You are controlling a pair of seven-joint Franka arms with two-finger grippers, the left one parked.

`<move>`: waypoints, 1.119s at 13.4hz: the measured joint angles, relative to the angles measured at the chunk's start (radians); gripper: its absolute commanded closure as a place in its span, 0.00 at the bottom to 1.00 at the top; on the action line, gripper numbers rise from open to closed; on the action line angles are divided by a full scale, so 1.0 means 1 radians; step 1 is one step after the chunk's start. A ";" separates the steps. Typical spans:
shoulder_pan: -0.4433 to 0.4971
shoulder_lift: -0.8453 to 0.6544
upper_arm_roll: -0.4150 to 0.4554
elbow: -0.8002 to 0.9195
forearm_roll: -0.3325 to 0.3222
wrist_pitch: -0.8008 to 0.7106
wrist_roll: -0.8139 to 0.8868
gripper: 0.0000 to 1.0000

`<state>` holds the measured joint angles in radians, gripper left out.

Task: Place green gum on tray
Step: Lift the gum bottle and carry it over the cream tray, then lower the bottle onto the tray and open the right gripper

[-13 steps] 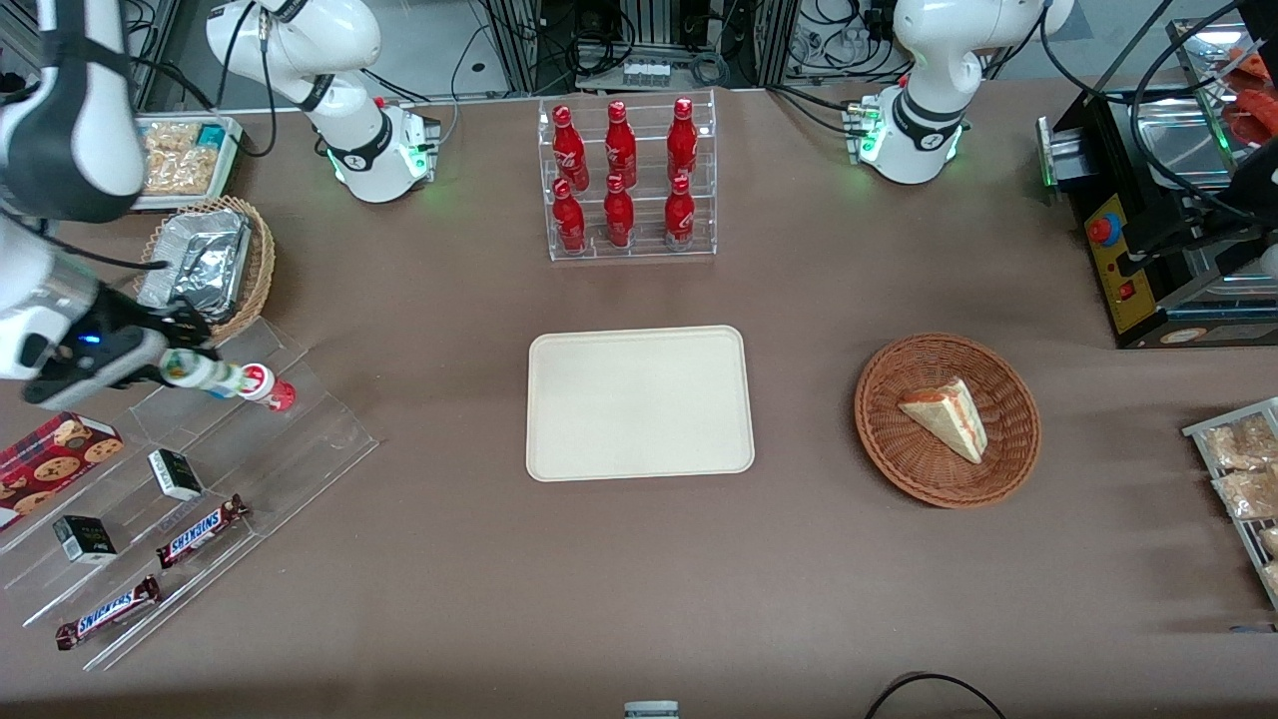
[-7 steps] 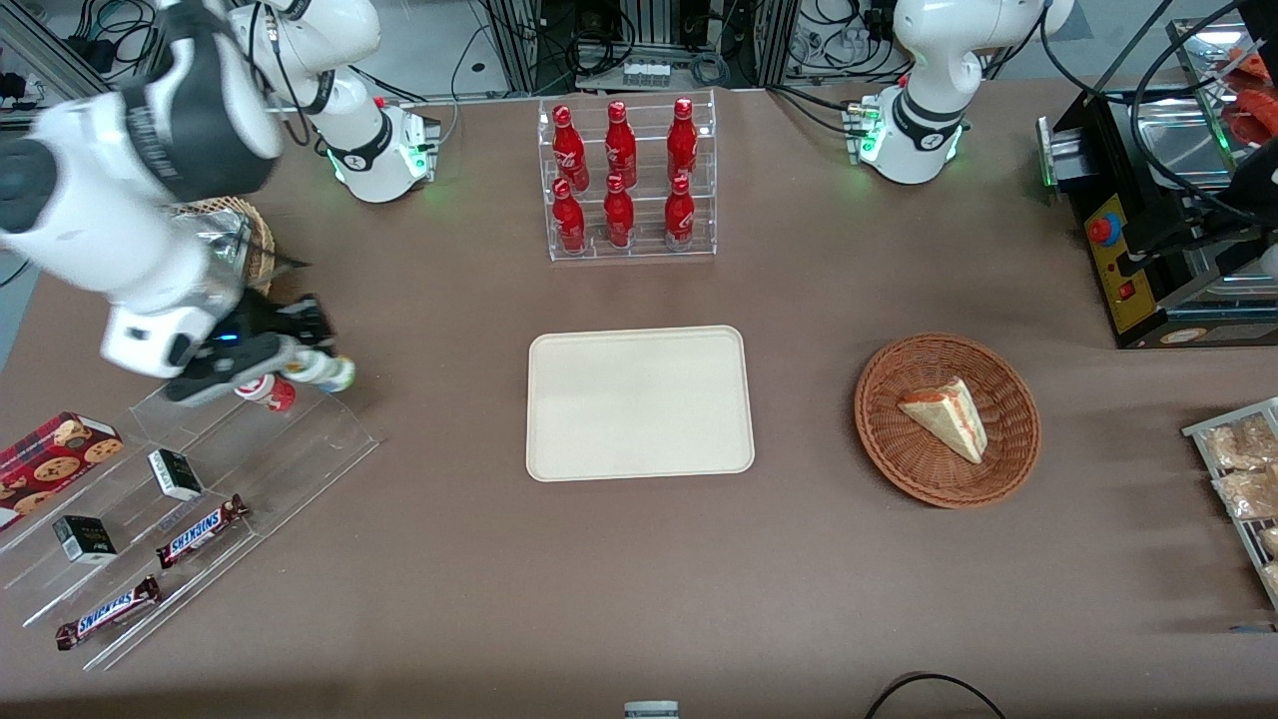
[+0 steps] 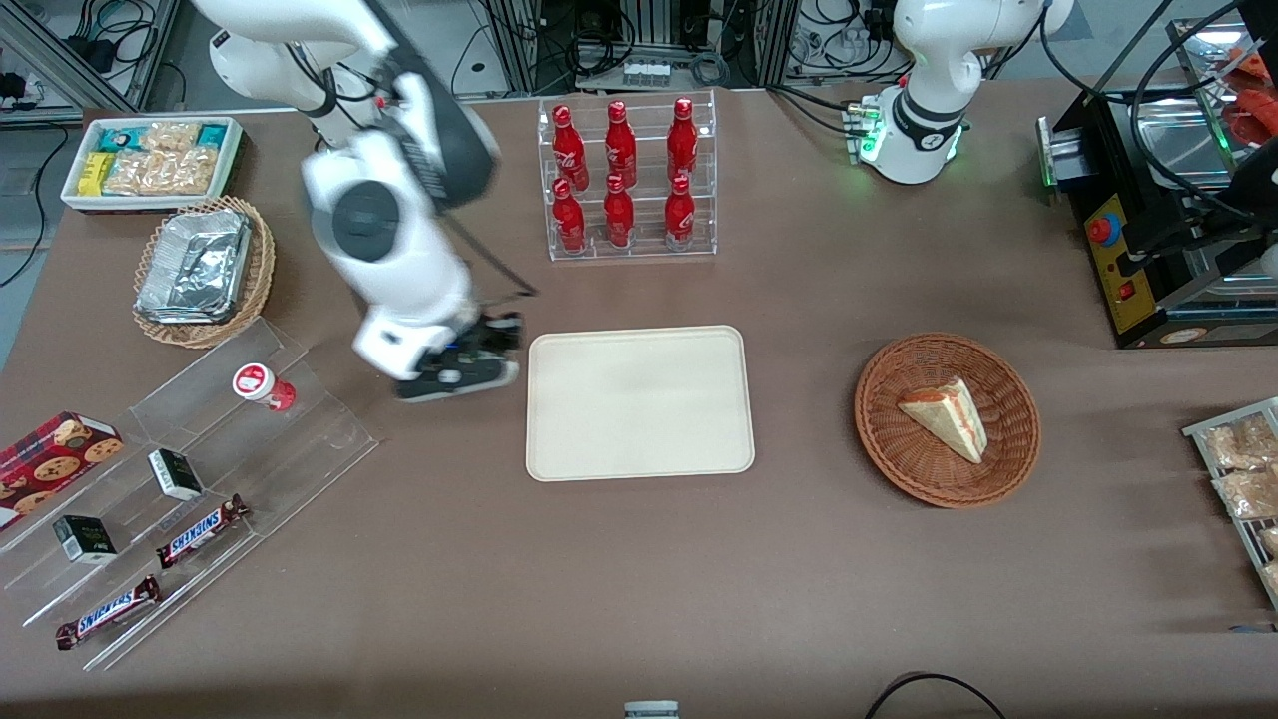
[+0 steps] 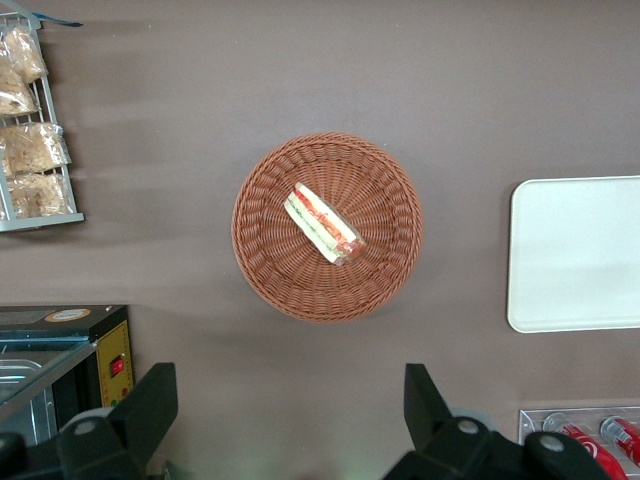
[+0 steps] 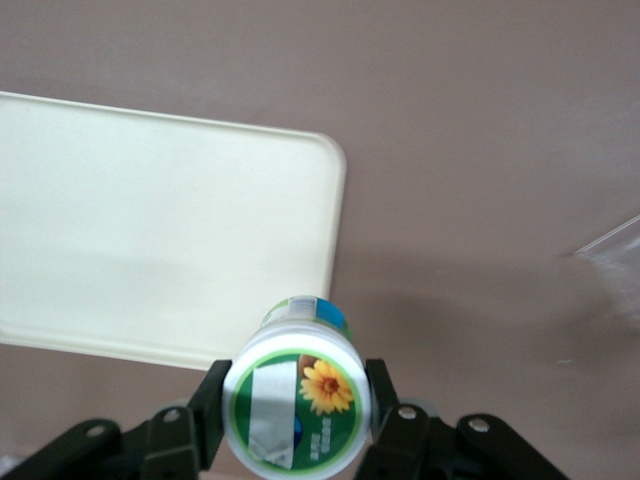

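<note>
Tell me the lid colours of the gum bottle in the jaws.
Green with a white rim, on the small green gum bottle; right wrist view.

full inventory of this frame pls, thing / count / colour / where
green gum: 1, green lid with white rim, held in the gripper just short of the tray
tray: 1, cream, mid-table, bare
red-lid gum bottle: 1, on the clear stepped rack
clear stepped rack: 1, working arm's end
Snickers bars: 2, brown, on the rack
small dark boxes: 2, on the rack
cookie box: 1, red
red bottles: 6, in a clear stand, farther from the camera than the tray
foil container: 1, silver, in a wicker basket
sandwich wedge: 1, in a brown basket
snack bin: 1, white
gripper: right arm's, shut on the gum, beside the tray's edge
</note>
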<state>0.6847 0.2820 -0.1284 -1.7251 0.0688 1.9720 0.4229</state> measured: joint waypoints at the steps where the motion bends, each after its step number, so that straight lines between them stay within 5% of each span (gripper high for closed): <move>1: 0.033 0.047 0.000 0.020 0.000 0.020 0.066 1.00; 8: 0.173 0.291 -0.002 0.085 0.000 0.235 0.294 1.00; 15: 0.238 0.372 -0.007 0.105 -0.007 0.322 0.356 1.00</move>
<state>0.9224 0.6537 -0.1350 -1.6204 0.0614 2.2945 0.7789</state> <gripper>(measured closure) 0.414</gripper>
